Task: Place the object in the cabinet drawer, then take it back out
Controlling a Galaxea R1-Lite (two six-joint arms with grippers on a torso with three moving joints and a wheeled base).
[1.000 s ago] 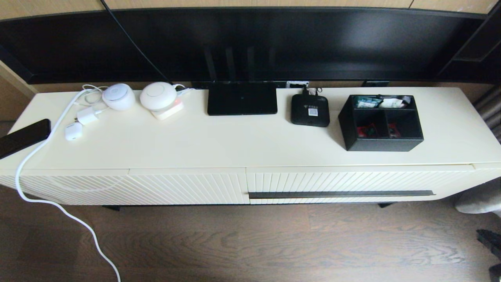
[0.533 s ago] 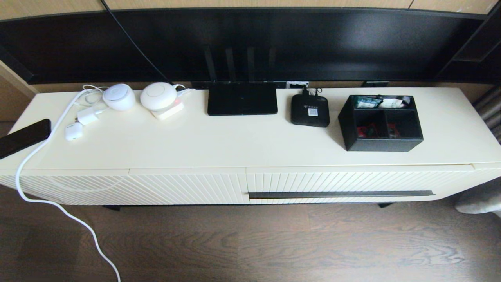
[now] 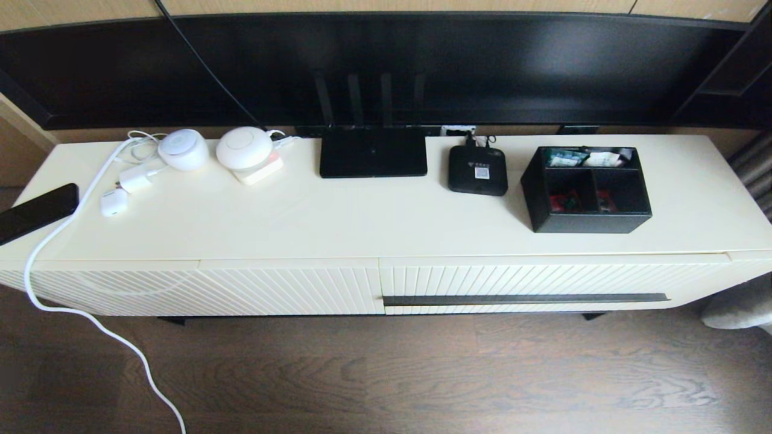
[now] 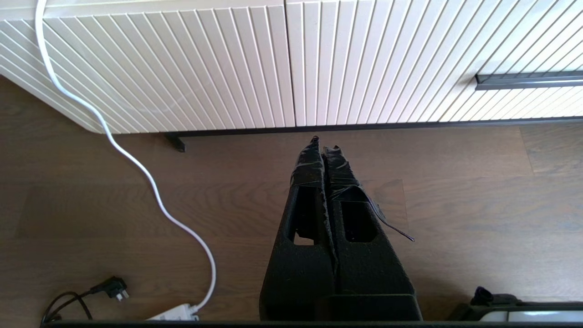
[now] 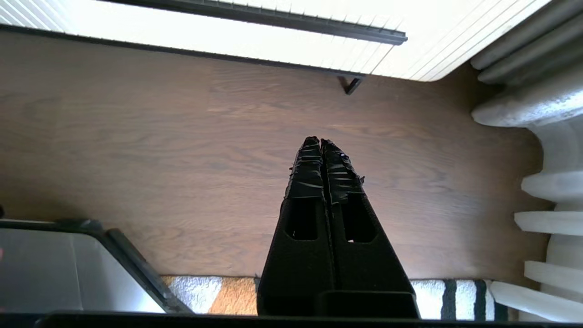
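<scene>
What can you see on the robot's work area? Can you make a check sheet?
Surface: cream cabinet top.
Job's things: black organizer box on the top's right part; drawer below it, shut.
Clutter: router, small black device, two white round gadgets, phone.
Hands: left hand and right hand shut, empty, over the floor.
Cables: white cable trailing to the floor.
Surroundings: wooden floor.

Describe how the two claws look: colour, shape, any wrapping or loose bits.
Both are matte black, built as two long tapered fingers that narrow to a point, each finger with a cut-out window near its base. The left claw has crinkled black tape wound round its tips, with a thin loose strip trailing off one side. The right claw carries the same wrinkled black tape. No markings or cables show.
</scene>
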